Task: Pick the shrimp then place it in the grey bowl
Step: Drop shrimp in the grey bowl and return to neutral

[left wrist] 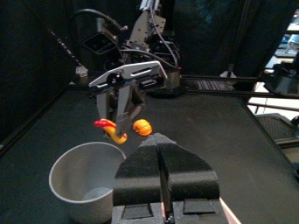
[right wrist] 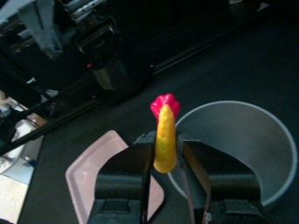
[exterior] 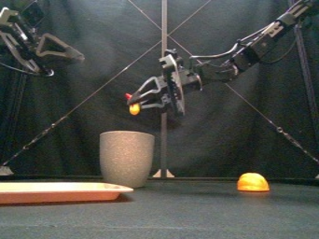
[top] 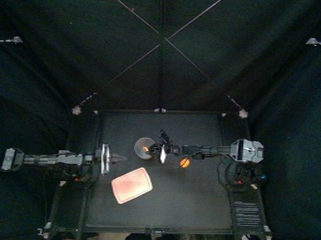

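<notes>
The shrimp [right wrist: 166,131], yellow-orange with a red tail, hangs in the air with my right gripper [right wrist: 163,159] shut on it. It hovers just above and beside the rim of the tall grey speckled cup [exterior: 127,157], toward the cup's right in the front view, where the shrimp [exterior: 134,106] sits in the right gripper [exterior: 142,99]. From above, the right arm reaches past the middle to the cup [top: 145,146]. My left gripper [left wrist: 162,147] rests at the table's left, jaws together and holding nothing.
A flat pink tray [top: 133,188] lies in front of the cup, toward the front left. A small orange toy [exterior: 253,182] sits on the table to the right of the cup.
</notes>
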### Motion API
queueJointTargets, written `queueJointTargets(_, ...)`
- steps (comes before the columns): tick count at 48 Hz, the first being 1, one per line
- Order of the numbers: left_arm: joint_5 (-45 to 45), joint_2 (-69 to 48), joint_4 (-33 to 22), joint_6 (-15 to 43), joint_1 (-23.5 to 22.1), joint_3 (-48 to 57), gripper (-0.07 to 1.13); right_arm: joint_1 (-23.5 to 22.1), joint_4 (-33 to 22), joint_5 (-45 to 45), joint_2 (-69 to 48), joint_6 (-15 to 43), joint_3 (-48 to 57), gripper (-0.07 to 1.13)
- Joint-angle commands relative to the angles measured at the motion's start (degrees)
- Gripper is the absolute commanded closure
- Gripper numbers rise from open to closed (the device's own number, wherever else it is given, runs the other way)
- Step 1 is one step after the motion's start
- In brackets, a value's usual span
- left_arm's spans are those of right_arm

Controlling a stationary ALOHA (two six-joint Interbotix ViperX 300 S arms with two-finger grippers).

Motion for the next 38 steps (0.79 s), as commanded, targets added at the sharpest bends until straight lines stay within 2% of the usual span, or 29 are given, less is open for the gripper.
queueJointTargets(1,-0.53,0.26,0.18,0.09,0.18,-0.53,1.06,-1.49,-0.26,2.9,0.18,-0.18,-3.69,0.43)
queueJointTargets(7,-0.53,0.26,0.18,0.09,0.18,-0.18,1.06,-2.02,-0.88,5.27,1.85,-0.26,-5.98,0.39)
queueJointTargets(13,-0.53,0.26,0.18,0.09,0.18,-0.09,1.06,-2.02,-3.08,6.15,2.64,-0.18,-7.47,0.27)
queueJointTargets(20,-0.53,0.26,0.18,0.09,0.18,0.09,1.06,-1.93,-3.16,6.42,2.9,0.09,-7.73,0.16)
queueJointTargets(38,-0.18,0.26,0.18,0.0,0.18,0.18,1.06,-0.97,-3.16,7.12,-0.7,-0.09,-3.96,0.15)
